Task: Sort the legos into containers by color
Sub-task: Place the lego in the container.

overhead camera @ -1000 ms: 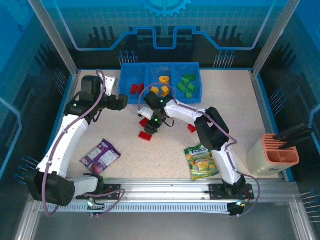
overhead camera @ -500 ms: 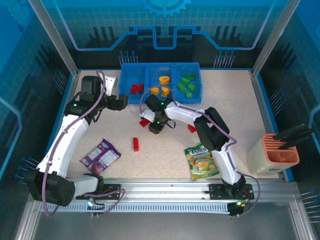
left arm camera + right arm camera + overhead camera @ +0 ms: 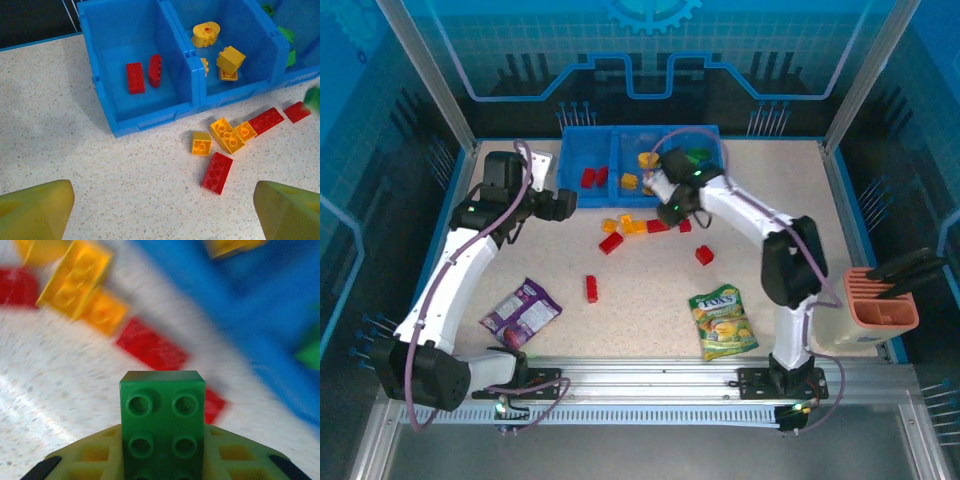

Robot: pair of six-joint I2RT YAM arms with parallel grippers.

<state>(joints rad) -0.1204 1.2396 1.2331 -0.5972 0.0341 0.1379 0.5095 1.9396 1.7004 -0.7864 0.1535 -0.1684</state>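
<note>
My right gripper [image 3: 672, 212] is shut on a green lego [image 3: 162, 422], hovering just in front of the blue tray [image 3: 563, 160]. The tray's left compartment holds two red legos [image 3: 136, 77], the middle one yellow legos [image 3: 230, 59], the right one green legos [image 3: 700, 153], partly hidden by the right arm. Loose yellow legos [image 3: 227, 135] and red legos [image 3: 217, 172] lie on the table before the tray. My left gripper [image 3: 162, 212] hangs open above bare table left of them, nothing between its fingers [image 3: 35, 210].
More red legos lie at mid-table [image 3: 591, 288] and right of it [image 3: 704, 255]. A purple snack packet [image 3: 520, 312] lies front left, a green-yellow snack bag [image 3: 722, 322] front right. A beige-and-salmon slotted holder [image 3: 880, 312] stands at the right edge.
The right gripper closed on the green lego and swung right, up toward the tray. A red lego got knocked to mid-table. The left arm stayed still.
</note>
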